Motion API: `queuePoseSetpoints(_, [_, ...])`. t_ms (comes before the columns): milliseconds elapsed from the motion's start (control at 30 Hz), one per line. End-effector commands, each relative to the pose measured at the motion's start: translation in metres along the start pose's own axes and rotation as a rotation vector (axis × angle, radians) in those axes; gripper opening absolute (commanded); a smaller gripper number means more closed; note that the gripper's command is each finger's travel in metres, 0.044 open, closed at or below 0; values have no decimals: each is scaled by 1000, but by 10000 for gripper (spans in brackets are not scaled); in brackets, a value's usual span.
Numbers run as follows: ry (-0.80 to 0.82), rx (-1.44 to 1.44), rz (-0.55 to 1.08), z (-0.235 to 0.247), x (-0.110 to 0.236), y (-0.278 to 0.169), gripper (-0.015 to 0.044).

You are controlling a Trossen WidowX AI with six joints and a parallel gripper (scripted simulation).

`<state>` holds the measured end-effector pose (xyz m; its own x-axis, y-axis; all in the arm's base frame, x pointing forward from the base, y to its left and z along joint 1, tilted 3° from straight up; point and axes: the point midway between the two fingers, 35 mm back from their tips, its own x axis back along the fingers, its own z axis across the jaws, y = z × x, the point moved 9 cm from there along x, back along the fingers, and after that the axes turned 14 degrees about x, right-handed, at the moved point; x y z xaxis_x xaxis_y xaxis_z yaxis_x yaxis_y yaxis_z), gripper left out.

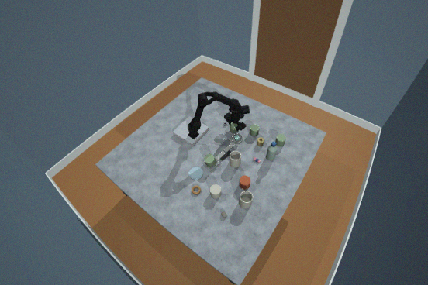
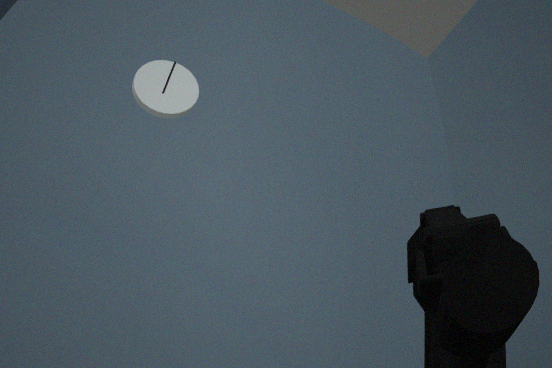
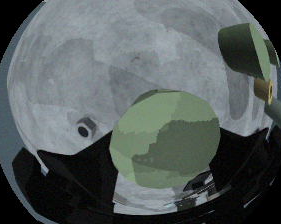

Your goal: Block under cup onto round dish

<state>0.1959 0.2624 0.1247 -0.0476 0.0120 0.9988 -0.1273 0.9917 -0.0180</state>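
My gripper (image 1: 234,126) (image 3: 161,126) is shut on a green cup (image 1: 232,128) (image 3: 161,145), which is off the balance (image 1: 229,148) and held beyond its far end. A small teal block (image 1: 236,138) lies uncovered on that far end. The other green cup (image 1: 209,160) stands on the near end. The round light-blue dish (image 1: 195,173) lies to the left of that cup, with no cup above it. In the wrist view the held cup hides much of what is below it. The exterior view shows only a dark part of the arm.
Green cups (image 1: 254,130) (image 1: 281,139), a brass ring piece and a bottle (image 1: 271,152) stand to the right. A beige mug (image 1: 235,159) stands close beside the balance. A red cup (image 1: 245,182), a cream cup (image 1: 215,191) and another beige mug (image 1: 246,201) are nearer the front.
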Motion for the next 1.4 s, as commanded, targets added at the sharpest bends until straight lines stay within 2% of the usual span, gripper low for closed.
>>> queuePoseSetpoints(0, [1,0,1,0,0,0,131])
queuePoseSetpoints(333, [1,0,1,0,0,0,394])
queuePoseSetpoints(400, [0,-1,-1,-1,12,1,440])
queuePoseSetpoints(500, [-4,-3,-7,-1,51,0,440])
queuePoseSetpoints(700, [-4,-3,-7,0,54,0,440])
queuePoseSetpoints(933, [-50,-15,-91,-13,64,0,260])
queuePoseSetpoints(1033, [-53,-40,-92,-21,68,-7,260])
queuePoseSetpoints(1367, [-17,-337,-4,-84,105,-109,260])
